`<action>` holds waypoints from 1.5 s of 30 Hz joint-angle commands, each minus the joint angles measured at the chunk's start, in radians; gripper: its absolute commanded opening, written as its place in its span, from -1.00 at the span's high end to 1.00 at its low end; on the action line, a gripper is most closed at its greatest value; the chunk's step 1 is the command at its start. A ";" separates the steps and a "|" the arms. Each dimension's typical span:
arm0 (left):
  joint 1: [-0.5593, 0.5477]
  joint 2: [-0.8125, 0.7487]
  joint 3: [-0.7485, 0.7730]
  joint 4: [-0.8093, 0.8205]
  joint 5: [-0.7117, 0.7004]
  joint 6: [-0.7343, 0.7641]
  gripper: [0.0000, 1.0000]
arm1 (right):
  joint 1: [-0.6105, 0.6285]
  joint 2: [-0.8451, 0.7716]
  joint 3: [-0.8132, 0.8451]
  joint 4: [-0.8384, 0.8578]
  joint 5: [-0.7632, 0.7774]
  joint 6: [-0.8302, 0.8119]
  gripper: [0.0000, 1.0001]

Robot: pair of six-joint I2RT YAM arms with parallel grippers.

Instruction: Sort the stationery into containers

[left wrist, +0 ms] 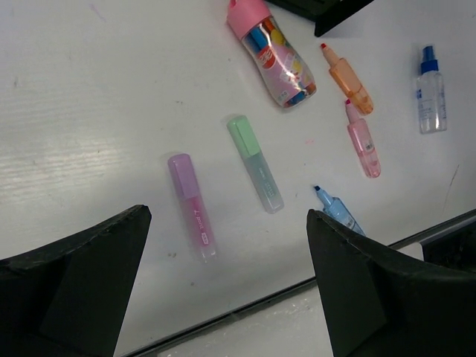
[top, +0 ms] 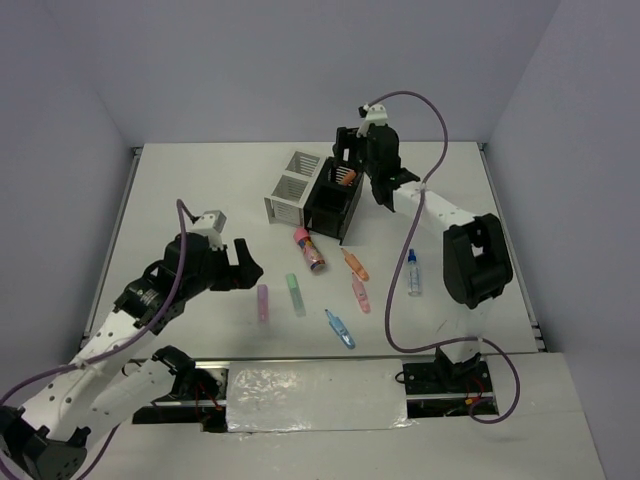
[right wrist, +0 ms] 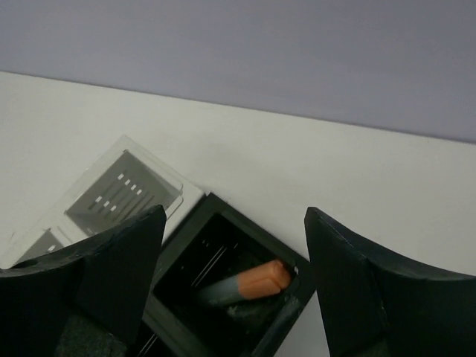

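White surface [top: 200, 190], left jaws spread wide above the purple highlighter [left wrist: 192, 208] and green highlighter [left wrist: 255, 163] lying loose, right jaws gaping empty over the black box [top: 328, 210] with an orange-capped pen [right wrist: 249, 282] sitting inside.

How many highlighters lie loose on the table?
5: purple, green beside it, blue nearest the arms, pink, and orange just behind pink. One more, orange-capped, sits in the black box; others may be hidden inside.
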 commanded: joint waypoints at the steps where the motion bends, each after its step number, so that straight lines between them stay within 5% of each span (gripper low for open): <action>1: -0.014 0.058 -0.049 0.058 -0.004 -0.081 -0.99 | 0.014 -0.178 -0.029 0.011 -0.007 0.077 -0.68; 3: -0.046 0.128 -0.059 0.066 -0.041 -0.129 -0.99 | 0.042 -0.235 -0.026 -0.105 0.025 0.108 -0.93; 9: -0.171 0.367 -0.063 0.075 -0.207 -0.232 -0.93 | 0.232 -0.352 0.034 -0.564 0.232 0.186 -0.99; 17: -0.194 0.561 -0.146 0.167 -0.228 -0.295 -0.62 | 0.333 -0.585 -0.181 -0.622 0.143 0.249 -0.99; 26: -0.316 0.710 -0.152 0.172 -0.267 -0.382 0.06 | 0.344 -0.710 -0.226 -0.655 0.138 0.245 -1.00; 28: -0.335 0.716 -0.163 0.173 -0.268 -0.393 0.27 | 0.344 -0.726 -0.235 -0.652 0.126 0.252 -1.00; 36: -0.338 0.690 -0.247 0.182 -0.271 -0.414 0.34 | 0.344 -0.785 -0.304 -0.601 0.010 0.274 -0.99; 40: -0.350 0.635 -0.283 0.210 -0.270 -0.408 1.00 | 0.342 -0.834 -0.386 -0.534 -0.030 0.303 -1.00; 45: -0.409 0.373 -0.324 0.281 -0.286 -0.358 1.00 | 0.333 -0.825 -0.462 -0.434 -0.102 0.398 -1.00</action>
